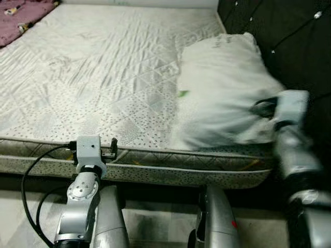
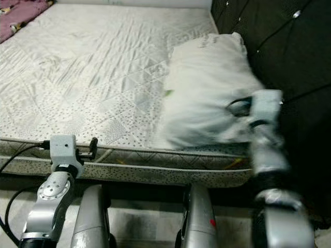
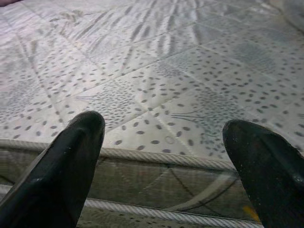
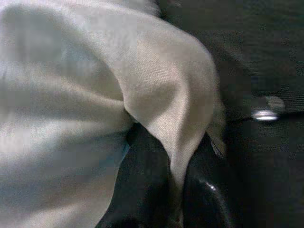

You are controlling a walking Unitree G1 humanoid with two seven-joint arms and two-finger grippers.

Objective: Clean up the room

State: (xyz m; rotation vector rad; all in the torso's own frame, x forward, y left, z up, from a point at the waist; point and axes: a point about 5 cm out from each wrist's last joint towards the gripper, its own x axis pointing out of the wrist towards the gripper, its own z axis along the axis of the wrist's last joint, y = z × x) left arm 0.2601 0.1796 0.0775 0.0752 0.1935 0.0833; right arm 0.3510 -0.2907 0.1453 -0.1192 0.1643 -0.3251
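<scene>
White pillow point(image 1: 222, 93) lay at the mattress point(image 1: 93, 77) corner by the headboard point(image 1: 289, 41) — soft, light (it would sag). Your right gripper point(image 4: 173, 183) pinched its corner fold; left gripper point(image 3: 166, 161) gaped empty — grip deeper.

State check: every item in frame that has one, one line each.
pillow: lying at the mattress's right end by the headboard, corner pinched by the right gripper
right gripper: shut on the pillow
left gripper: open, holding nothing, at the mattress's near edge
mattress: bare
purple blanket: bunched at the far left corner
</scene>
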